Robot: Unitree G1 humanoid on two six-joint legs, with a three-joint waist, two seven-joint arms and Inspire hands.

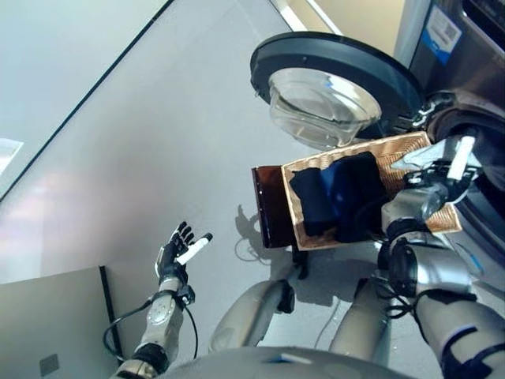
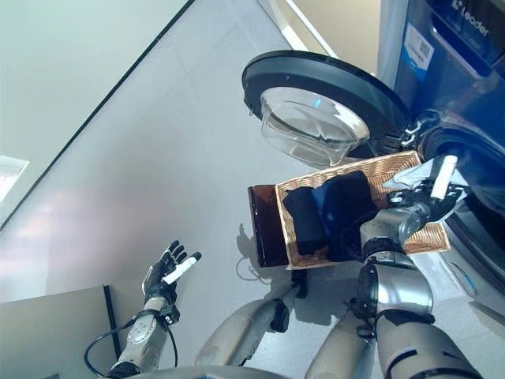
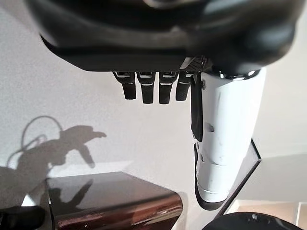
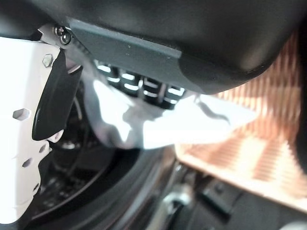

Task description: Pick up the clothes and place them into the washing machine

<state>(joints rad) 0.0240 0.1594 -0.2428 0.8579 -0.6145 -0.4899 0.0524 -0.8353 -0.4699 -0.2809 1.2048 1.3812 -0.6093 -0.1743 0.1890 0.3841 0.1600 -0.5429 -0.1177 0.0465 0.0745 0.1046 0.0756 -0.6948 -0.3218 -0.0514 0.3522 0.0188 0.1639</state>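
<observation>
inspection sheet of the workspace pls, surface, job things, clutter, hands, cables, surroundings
surface: grey floor, bare where it shows
job's things: wicker basket on a dark stand, dark clothes inside; a pale garment in the right hand, at the washing machine opening; door open
clutter: nothing seen
hands: right hand open at the pale garment; left hand open, off to the side, holds nothing
cables: black ones along my arms, looping at the left arm
surroundings: pale wall, grey panel
</observation>
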